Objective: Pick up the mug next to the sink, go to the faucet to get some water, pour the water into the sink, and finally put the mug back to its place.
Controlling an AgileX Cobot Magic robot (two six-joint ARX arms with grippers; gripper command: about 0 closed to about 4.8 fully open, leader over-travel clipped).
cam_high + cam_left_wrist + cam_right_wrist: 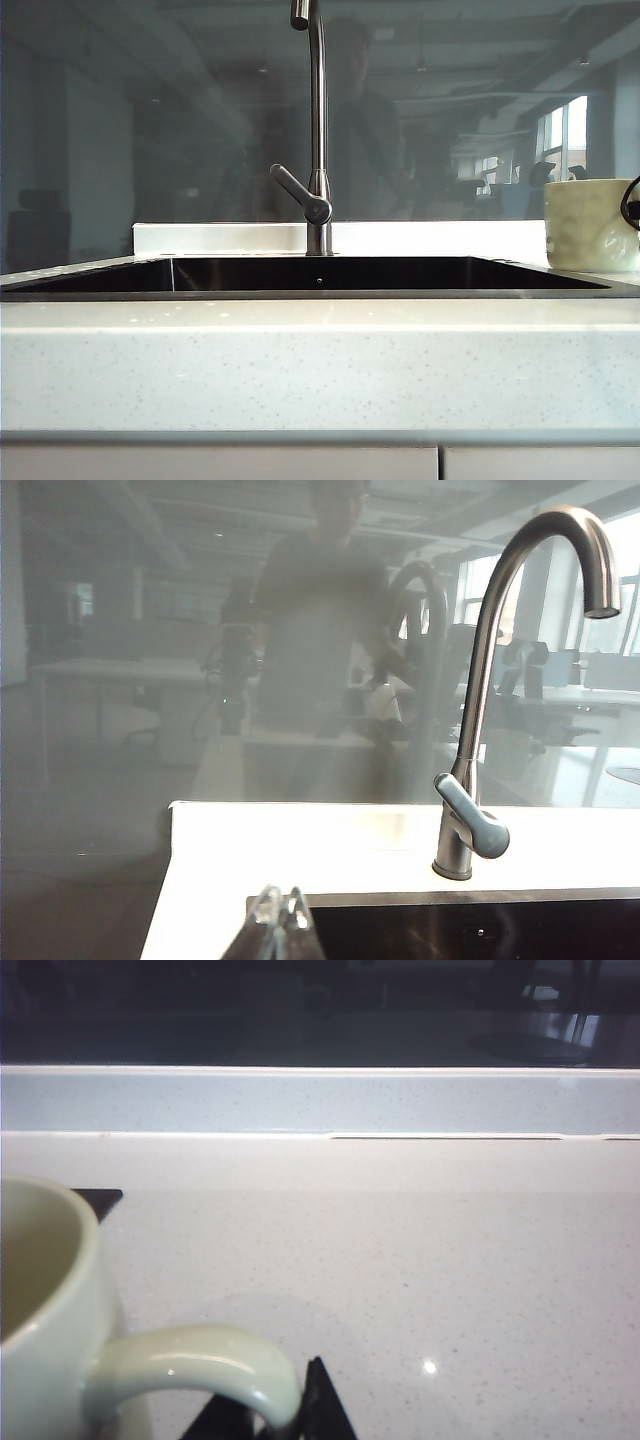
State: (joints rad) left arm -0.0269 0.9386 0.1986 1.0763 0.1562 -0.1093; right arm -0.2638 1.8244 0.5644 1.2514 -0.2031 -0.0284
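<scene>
Speckled counter (320, 360), dark sink (320, 275), faucet (318, 130) behind it.
We logged the mug (60, 1310) upright beside the sink; right gripper (290, 1415) at its handle, apparently enclosing it, grip uncertain; left gripper (280, 920) clenched, empty, above the sink's corner.

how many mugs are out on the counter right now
1. The mug stands upright on the counter right of the sink, its handle at the right gripper. Counter beyond the frame edges is unseen.

Left tool (279, 920) tips pressed together; right tool (262, 1410) low, its fingers partly apart.
</scene>
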